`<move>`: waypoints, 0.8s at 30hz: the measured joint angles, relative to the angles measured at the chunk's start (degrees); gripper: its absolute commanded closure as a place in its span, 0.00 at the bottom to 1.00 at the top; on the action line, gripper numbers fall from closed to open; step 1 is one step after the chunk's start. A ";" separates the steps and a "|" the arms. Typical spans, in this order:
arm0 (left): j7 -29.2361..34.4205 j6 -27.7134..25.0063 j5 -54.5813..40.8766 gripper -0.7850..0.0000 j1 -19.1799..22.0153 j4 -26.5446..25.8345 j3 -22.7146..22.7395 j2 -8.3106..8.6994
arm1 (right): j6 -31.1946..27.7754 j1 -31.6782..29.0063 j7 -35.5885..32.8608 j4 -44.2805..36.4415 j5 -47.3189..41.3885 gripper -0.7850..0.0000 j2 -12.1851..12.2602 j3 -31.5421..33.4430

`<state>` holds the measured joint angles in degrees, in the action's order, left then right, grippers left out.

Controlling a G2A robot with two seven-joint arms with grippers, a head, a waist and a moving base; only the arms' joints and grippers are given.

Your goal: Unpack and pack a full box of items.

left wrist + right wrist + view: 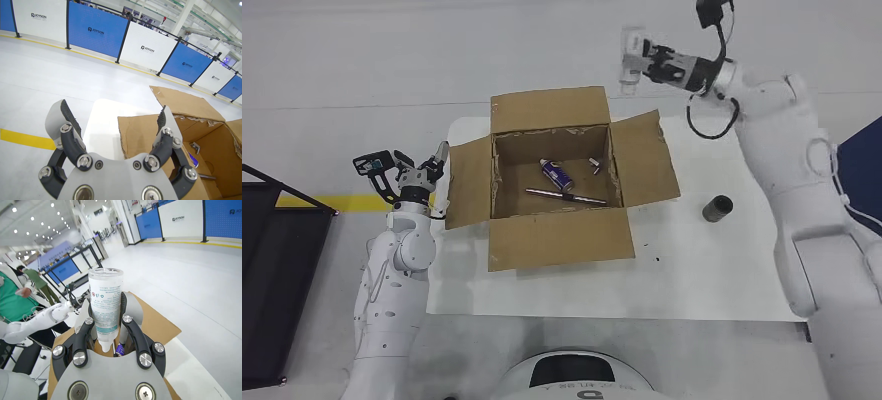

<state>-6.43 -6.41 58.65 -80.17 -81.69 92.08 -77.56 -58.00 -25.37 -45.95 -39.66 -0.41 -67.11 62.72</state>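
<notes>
The right gripper (105, 308) pinched a clear bottle (105, 291), nozzle toward the wrist, arm stretched beyond the far right corner of the box (560, 240) — the left gripper (113, 113) hung spread beside its left flap.

The top camera looks straight down from high up, with the box (557, 240) mid-frame on the worktop (692, 270). The wrist cameras sit close behind the left hand (113, 107) and right hand (105, 300), looking out across the floor (56, 66). All three see the box.
</notes>
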 measured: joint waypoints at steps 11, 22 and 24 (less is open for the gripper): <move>0.00 0.00 0.00 0.00 0.00 0.00 0.00 0.00 | 1.07 -22.64 -1.41 -10.64 -4.89 1.00 12.74 21.42; 0.00 0.00 0.00 0.00 0.00 0.00 0.00 0.00 | 9.11 -43.36 -7.47 -16.81 -12.31 1.00 17.75 35.36; 0.00 0.00 0.00 0.00 0.00 0.00 0.00 0.00 | 11.40 -47.02 -8.18 -18.27 -12.97 1.00 18.12 36.79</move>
<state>-6.43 -6.41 58.65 -80.17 -81.69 92.08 -77.56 -46.59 -72.39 -54.14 -57.93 -13.38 -48.98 99.51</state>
